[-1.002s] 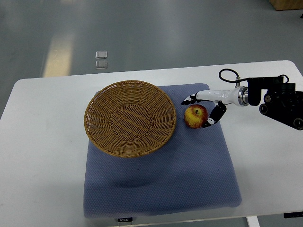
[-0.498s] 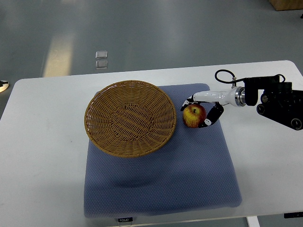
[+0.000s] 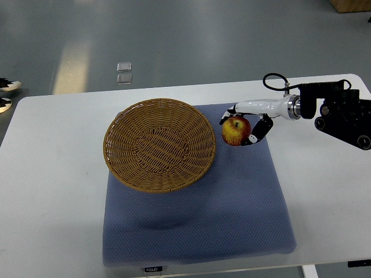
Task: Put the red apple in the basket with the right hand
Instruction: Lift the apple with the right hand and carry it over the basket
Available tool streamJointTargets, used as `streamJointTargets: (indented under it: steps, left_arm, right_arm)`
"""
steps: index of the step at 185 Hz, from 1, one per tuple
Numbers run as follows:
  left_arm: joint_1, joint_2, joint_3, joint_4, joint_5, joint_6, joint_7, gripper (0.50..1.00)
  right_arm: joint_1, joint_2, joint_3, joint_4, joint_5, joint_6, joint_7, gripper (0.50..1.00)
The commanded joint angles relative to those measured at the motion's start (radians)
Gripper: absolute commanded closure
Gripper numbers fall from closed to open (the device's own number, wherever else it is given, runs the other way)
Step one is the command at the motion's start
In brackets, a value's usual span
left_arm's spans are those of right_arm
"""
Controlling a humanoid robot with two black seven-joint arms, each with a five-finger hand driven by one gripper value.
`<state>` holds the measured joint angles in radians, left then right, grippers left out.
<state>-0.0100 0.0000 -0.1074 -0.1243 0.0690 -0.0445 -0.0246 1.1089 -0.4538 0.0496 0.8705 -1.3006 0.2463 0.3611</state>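
While the right hand (image 3: 246,123) reaches in from the picture's right edge on a white forearm joined to a black wrist housing, its fingers curl around the red apple (image 3: 235,131), one set wrapped over the far side of the fruit and a dark-tipped thumb pressed against the near right side, so the hand is closed on the apple. That apple, red with a yellow patch and its stem end facing up, sits over the blue mat (image 3: 197,220) just to the right of the wicker basket (image 3: 159,145), close to the rim but outside it; whether it rests on the mat or is raised a little off it cannot be told from this steep view. Round and shallow, the basket lies on the mat's upper left part, overhanging the mat's left edge onto the white table (image 3: 52,197). A looped black cable (image 3: 273,81) rises from the wrist housing. At the picture's far left edge, beyond the table, two small light-and-dark objects (image 3: 6,92) show partly, too cropped to identify.
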Motion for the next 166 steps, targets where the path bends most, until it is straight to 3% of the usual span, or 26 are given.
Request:
streamJointTargets:
  steps: [1,87,166]
  left_arm:
    - [-0.001,0.000,0.000,0.000,0.000,0.000,0.000,0.500]
    - [-0.001,0.000,0.000,0.000,0.000,0.000,0.000,0.500]
    - [0.001,0.000,0.000,0.000,0.000,0.000,0.000,0.500]
  right_arm:
    - [0.019,-0.006,0.007,-0.001,0.007,0.002,-0.002,0.773]
    - [0.195,0.009,0.012,0.001,0.014,0.004,-0.007,0.771]
    - [0.212,0.221,0.010,-0.008,0.012,-0.024,-0.013,0.767]
